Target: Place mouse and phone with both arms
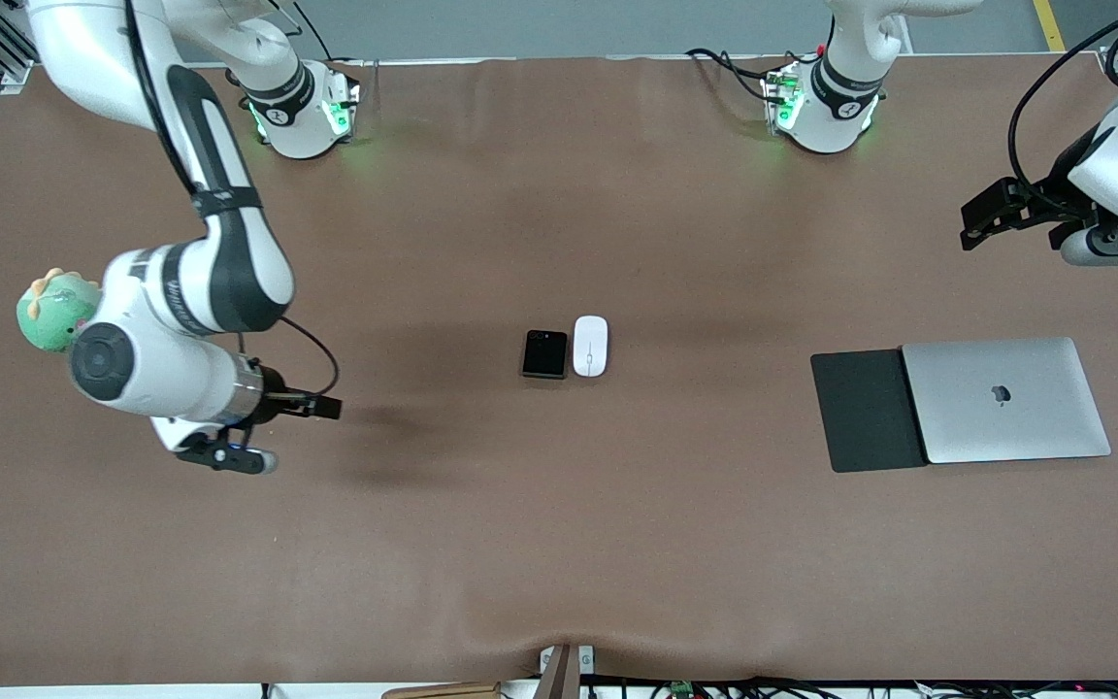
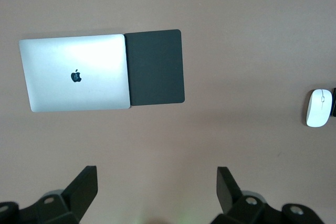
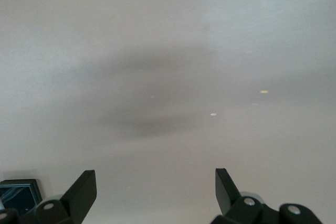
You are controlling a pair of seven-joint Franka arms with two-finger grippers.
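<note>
The white mouse [image 1: 590, 346] and the black phone [image 1: 544, 353] lie side by side at the middle of the table, the mouse toward the left arm's end. My right gripper [image 1: 324, 406] is open and empty, low over bare table toward the right arm's end, apart from the phone. Its wrist view shows its open fingers [image 3: 156, 187] and a corner of the phone [image 3: 18, 195]. My left gripper [image 1: 978, 221] is open and empty, raised over the table's left-arm end. Its wrist view shows its open fingers [image 2: 157, 187] and the mouse [image 2: 319, 107].
A closed silver laptop [image 1: 1005, 398] lies toward the left arm's end, with a flat black mouse pad [image 1: 865, 410] beside it on the side toward the mouse. Both show in the left wrist view [image 2: 76, 72], [image 2: 156, 67]. A green plush toy [image 1: 54, 311] sits by the right arm's elbow.
</note>
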